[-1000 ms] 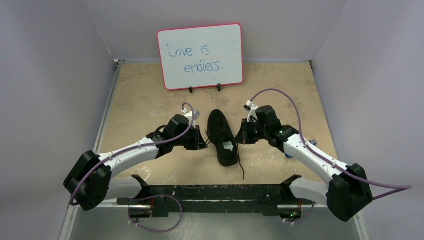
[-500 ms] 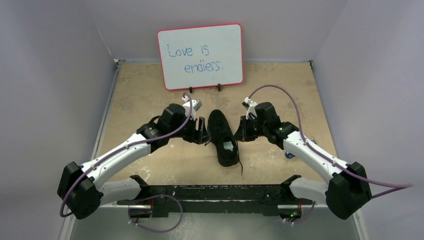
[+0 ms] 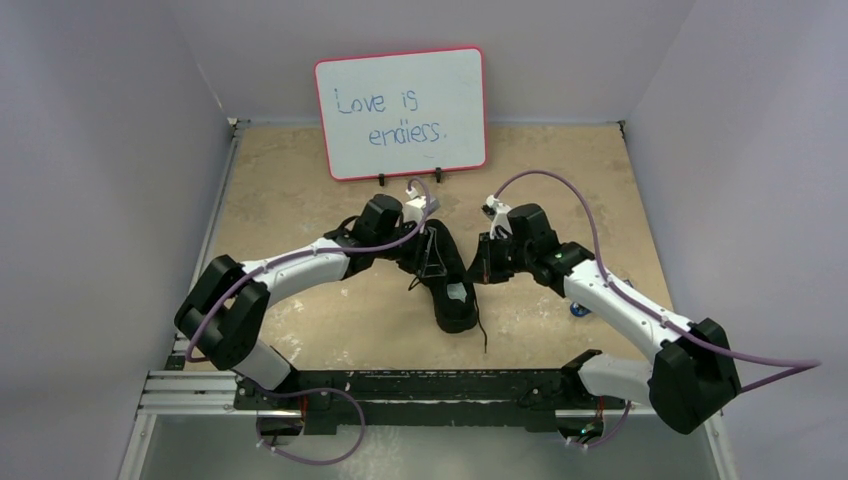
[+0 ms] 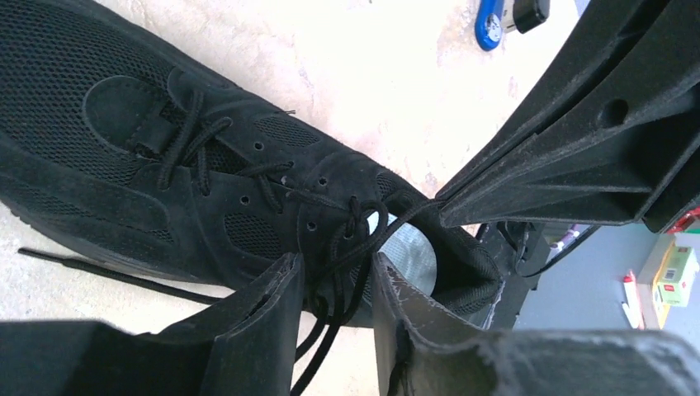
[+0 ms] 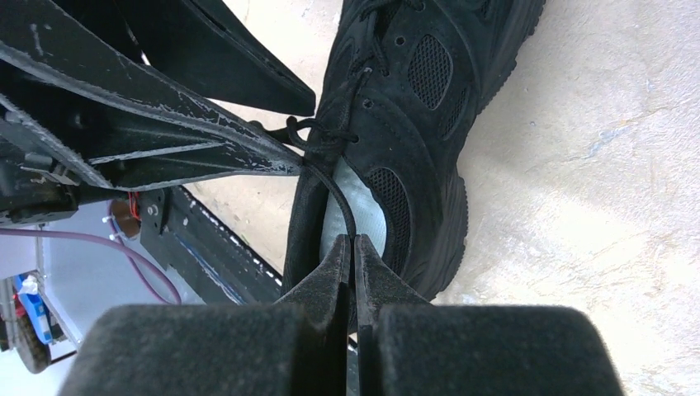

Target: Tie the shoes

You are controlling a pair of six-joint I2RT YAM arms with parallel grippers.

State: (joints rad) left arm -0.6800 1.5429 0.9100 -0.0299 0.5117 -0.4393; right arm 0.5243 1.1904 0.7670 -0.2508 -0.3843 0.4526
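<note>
Though thin, taut lace (image 5: 340,198) over suede-mesh shoe (image 5: 413,132).

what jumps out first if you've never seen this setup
A black shoe lies mid-table, toe towards the far wall, with both arms bent in over it. The right gripper is pinched shut on a lace, and the left gripper stands open with lace strands between its fingers. At the table's far edge, a red-framed whiteboard reads "Love is endless."
</note>
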